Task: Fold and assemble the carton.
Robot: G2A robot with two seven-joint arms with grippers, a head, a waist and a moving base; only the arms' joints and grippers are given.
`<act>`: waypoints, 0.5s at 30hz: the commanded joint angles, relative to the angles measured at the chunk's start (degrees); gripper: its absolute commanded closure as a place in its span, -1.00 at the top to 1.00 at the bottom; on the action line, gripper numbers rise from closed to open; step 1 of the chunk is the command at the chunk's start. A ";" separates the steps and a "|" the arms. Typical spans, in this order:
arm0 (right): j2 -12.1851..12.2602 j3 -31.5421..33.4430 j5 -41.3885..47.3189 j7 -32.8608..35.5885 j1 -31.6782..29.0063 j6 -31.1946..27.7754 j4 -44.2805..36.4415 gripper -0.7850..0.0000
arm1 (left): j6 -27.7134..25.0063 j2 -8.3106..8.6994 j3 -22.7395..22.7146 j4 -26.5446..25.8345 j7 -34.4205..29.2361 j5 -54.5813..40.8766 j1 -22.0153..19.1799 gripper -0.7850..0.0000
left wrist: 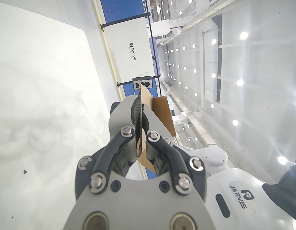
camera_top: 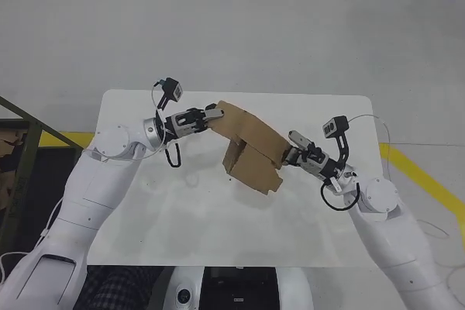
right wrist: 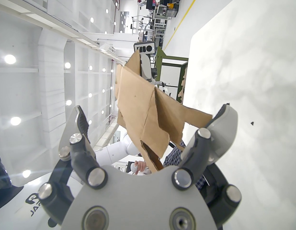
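Now left hand pinches carton edge; right hand gapes alongside.

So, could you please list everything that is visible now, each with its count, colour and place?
carton: one, brown, half folded, held above the table between the two arms
table: one, white, under the carton
speck: one, dark, on the table
rack: one, green, beside the table on the robot's left, with brown cardboard pieces in it
floor line: yellow, on the floor beside the table
left end effector: one, grey and black, shut on the carton's edge
right end effector: one, grey and black, open around a carton flap
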 commanded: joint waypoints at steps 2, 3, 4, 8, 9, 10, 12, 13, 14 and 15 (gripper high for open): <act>0.03 0.63 0.37 0.41 -0.19 -0.13 0.14 1.00 | 0.00 0.07 -0.41 0.74 -0.52 0.39 0.11 -1.00; 0.03 0.82 0.62 0.53 -0.28 -0.20 0.15 1.00 | -0.01 0.10 -0.52 0.96 -0.76 0.59 0.17 -1.00; 0.02 0.95 0.90 0.76 -0.37 -0.29 0.11 1.00 | -0.04 0.14 -0.64 1.19 -1.00 0.82 0.23 -1.00; -0.10 1.13 3.34 2.35 -0.60 -0.41 0.05 1.00 | -0.02 0.22 -0.95 1.93 -1.82 1.54 0.48 -1.00; -0.14 1.10 3.86 2.68 -0.59 -0.39 0.09 1.00 | -0.01 0.22 -0.97 2.04 -1.94 1.58 0.54 -1.00; -0.19 1.02 4.22 2.98 -0.56 -0.38 0.12 1.00 | 0.03 0.22 -0.99 2.13 -2.03 1.70 0.58 -1.00; -0.30 0.74 4.52 3.37 -0.45 -0.43 0.19 1.00 | 0.09 0.19 -1.01 2.19 -2.13 1.63 0.63 -1.00; -0.34 0.55 4.32 3.62 -0.35 -0.52 0.27 1.00 | 0.16 0.17 -1.02 2.22 -2.18 1.59 0.65 -1.00; -0.39 0.36 4.03 3.88 -0.23 -0.67 0.37 1.00 | 0.21 0.15 -1.03 2.22 -2.21 1.47 0.65 -1.00; -0.42 0.18 3.60 4.21 -0.09 -0.87 0.44 1.00 | 0.17 0.12 -1.02 2.21 -2.32 1.34 0.67 -1.00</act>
